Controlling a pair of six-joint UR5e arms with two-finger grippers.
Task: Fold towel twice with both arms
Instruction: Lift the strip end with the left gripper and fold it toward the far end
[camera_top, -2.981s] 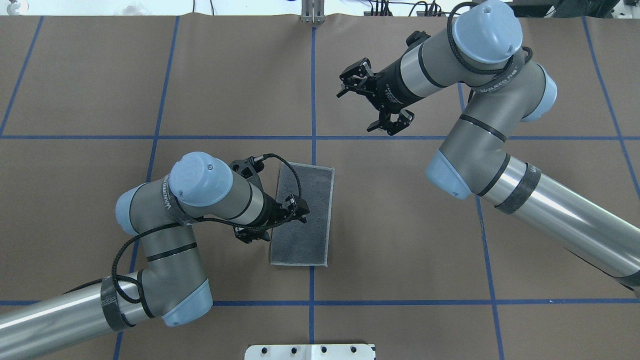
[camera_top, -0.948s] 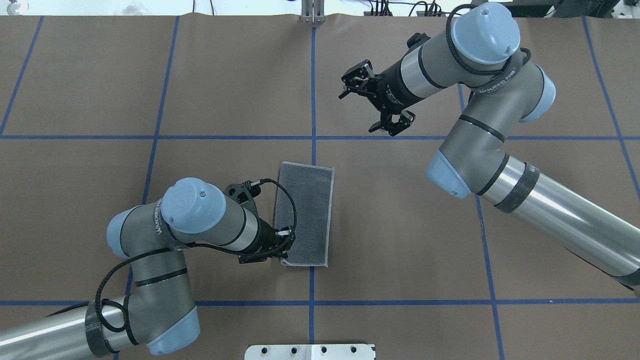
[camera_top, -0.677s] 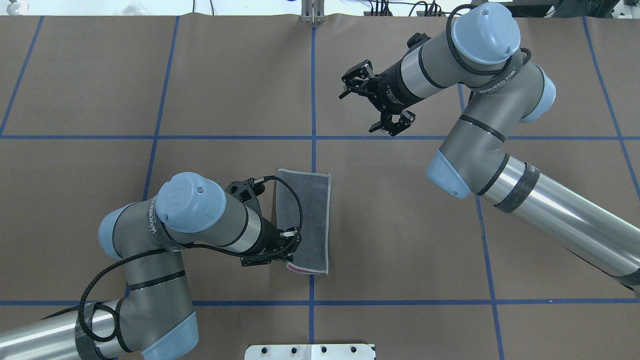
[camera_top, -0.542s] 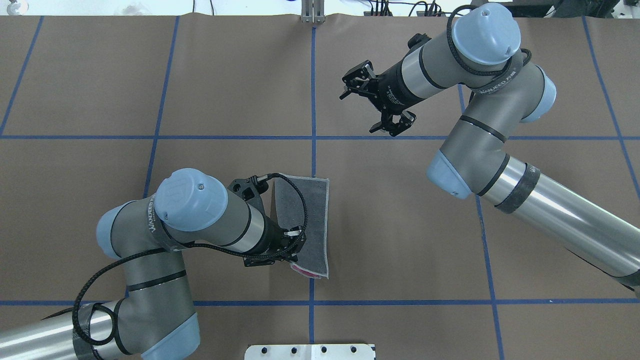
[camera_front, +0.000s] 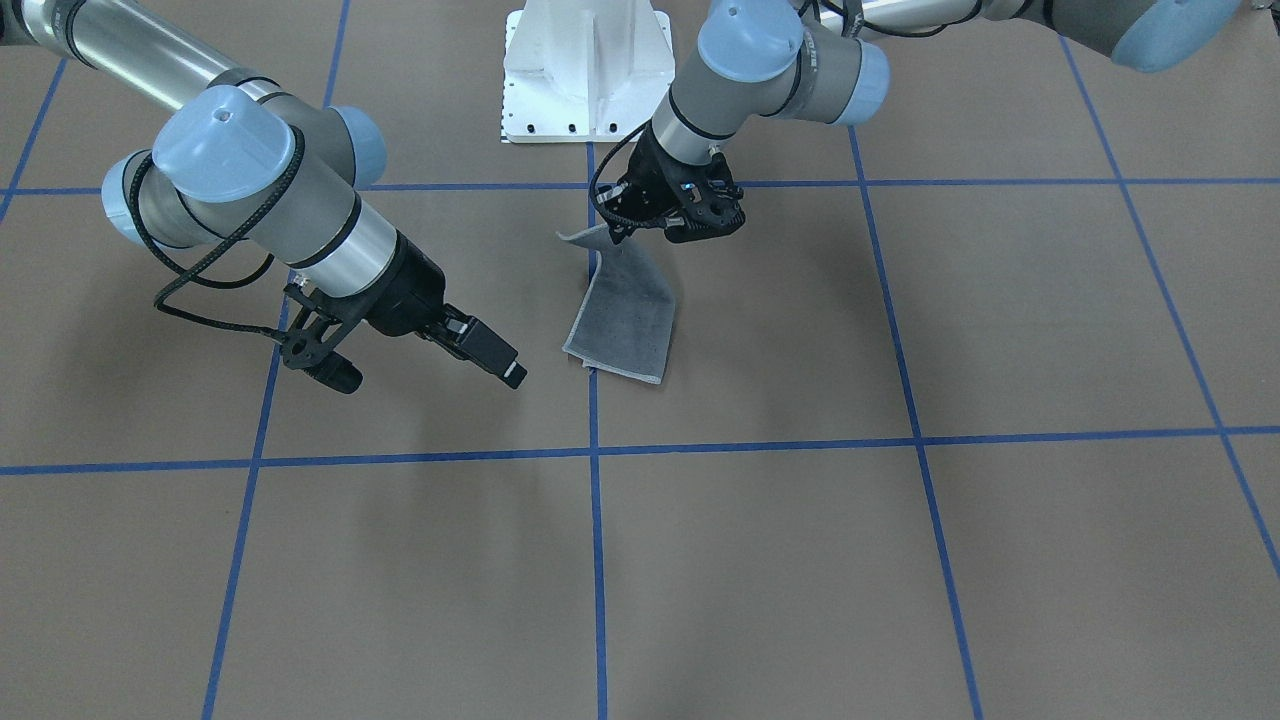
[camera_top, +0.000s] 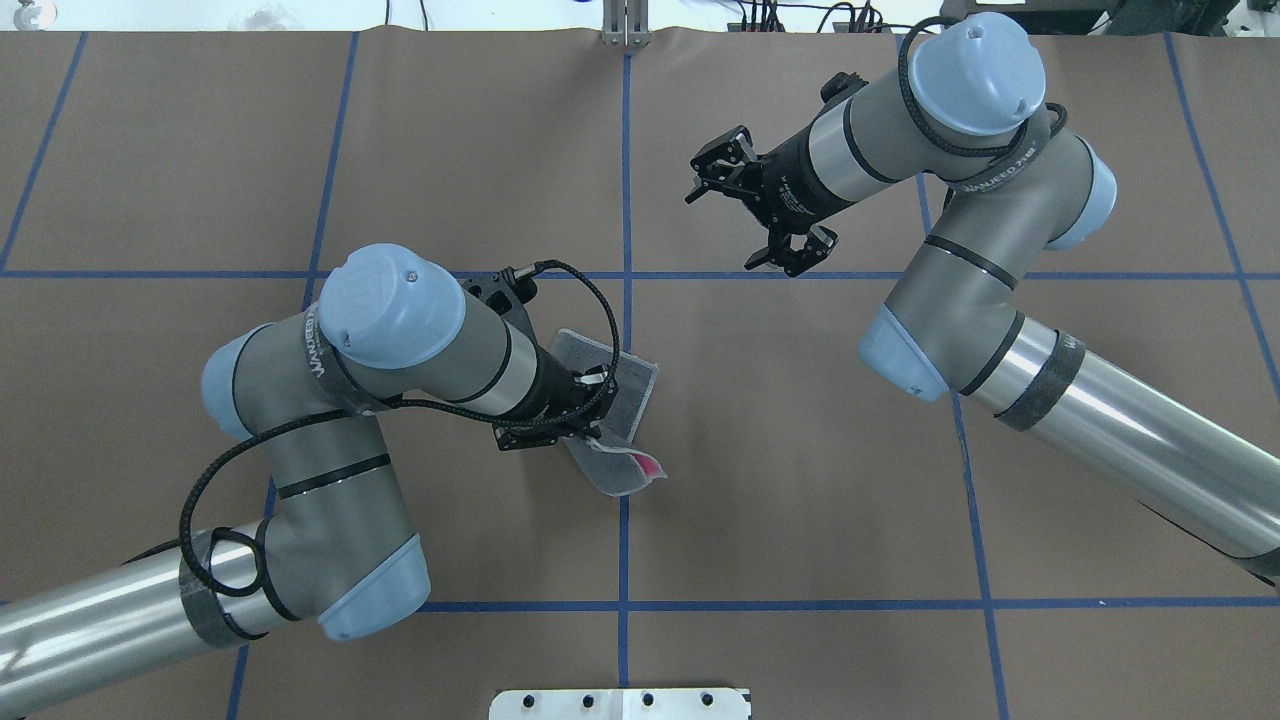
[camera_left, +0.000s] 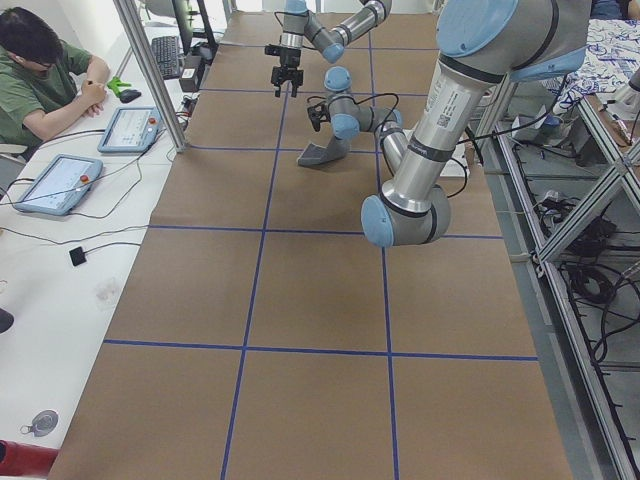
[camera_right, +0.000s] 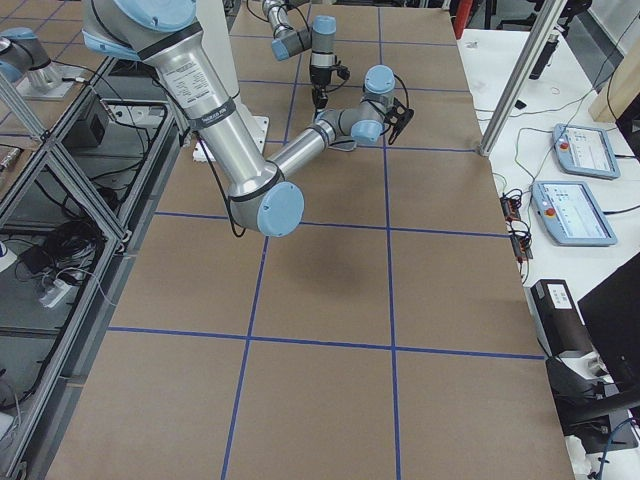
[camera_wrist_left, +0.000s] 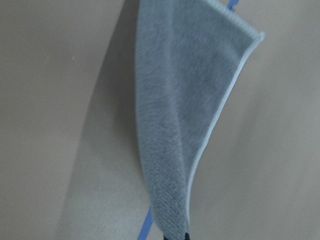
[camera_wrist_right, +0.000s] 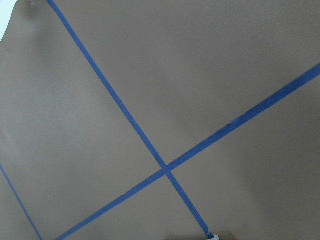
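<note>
Now, starting at the left of the overhead view: the left arm (camera_top: 390, 330) reaches in over the table (camera_top: 800, 450), and the left gripper (camera_top: 592, 430) has its fingers pressed together on the near end of the towel (camera_top: 628, 400). That end is up off the surface. The cloth hangs from the pinch as a narrow grey strip, and a bit of the pink face (camera_top: 650, 465) peeks out at the raised corner. The far end lies flat on the brown paper, across the middle blue tape line (camera_top: 627, 150). The left wrist camera backs this up: the cloth runs from the fingertips at the bottom of the frame away to a corner resting on the table.

By the look of it, the first fold is already made, since the towel is a doubled strip with the grey side out. So this is the second fold, at the lift. The next move calls for carrying the pinched end over toward the far end, lowering it so the stitched edges line up, and only then letting go. With just one corner held, the strip could twist or drag.

Moving right: the right gripper (camera_top: 728, 222) hovers above bare table, well apart from the towel, fingers spread wide and holding nothing. Its wrist camera shows only paper and crossing tape. For a tidy fold it may need to come in and steady the far end.
</note>
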